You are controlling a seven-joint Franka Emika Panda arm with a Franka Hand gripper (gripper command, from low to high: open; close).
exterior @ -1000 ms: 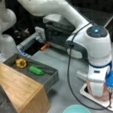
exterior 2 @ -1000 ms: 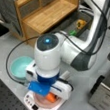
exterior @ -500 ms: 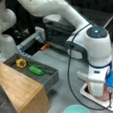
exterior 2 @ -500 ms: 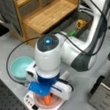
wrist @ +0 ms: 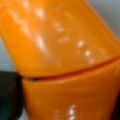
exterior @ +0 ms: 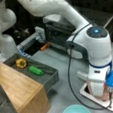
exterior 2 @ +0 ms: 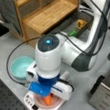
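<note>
Directly before my wrist camera, an orange object [wrist: 62, 60] fills the view; in a front view it [exterior 2: 48, 99] lies in a pink bowl [exterior 2: 55, 104] on a white scale [exterior 2: 31, 103]; my gripper [exterior 2: 49, 94] hangs over it, grip state I cannot tell; beside, a teal bowl [exterior 2: 20, 66]; beyond, a gray tray [exterior: 51, 74] holding a yellow pepper [exterior: 21, 63] and green vegetable [exterior: 35, 70].

Orange carrot [exterior 2: 48, 99] (glossy) in pink bowl [exterior 2: 39, 103]
</note>
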